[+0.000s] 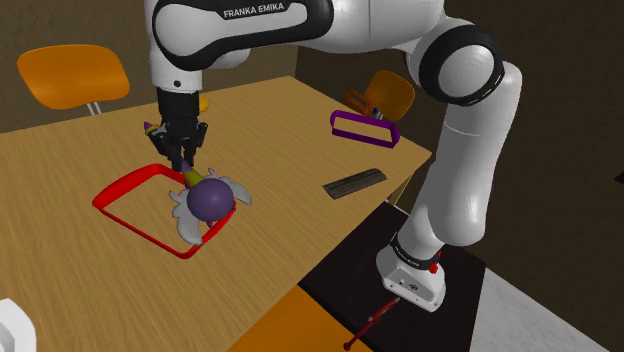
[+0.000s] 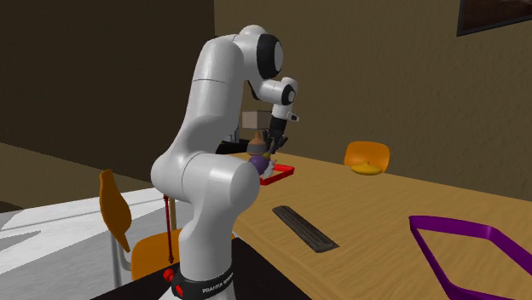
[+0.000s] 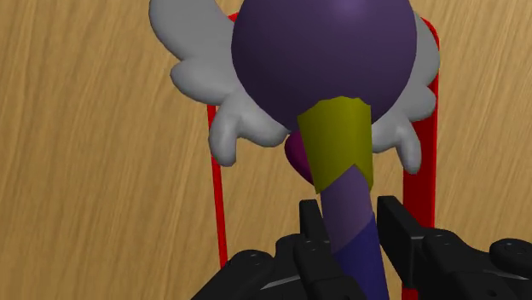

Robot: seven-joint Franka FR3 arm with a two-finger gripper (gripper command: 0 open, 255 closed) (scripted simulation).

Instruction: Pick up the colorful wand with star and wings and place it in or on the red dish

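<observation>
1. Two fingers of your gripper pinch the wand by its handle, with the purple head and grey wings hanging lowest.
2. The wand hangs over the red dish, its head close to the rim nearest the stand.
3. You're at the placing step, I'd judge: bring the head down inside the rim, then let go.

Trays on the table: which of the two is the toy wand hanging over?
The red tray: the wand, gripped by the fingers, is right over it. The purple tray lies well away, with nothing above it.
</observation>
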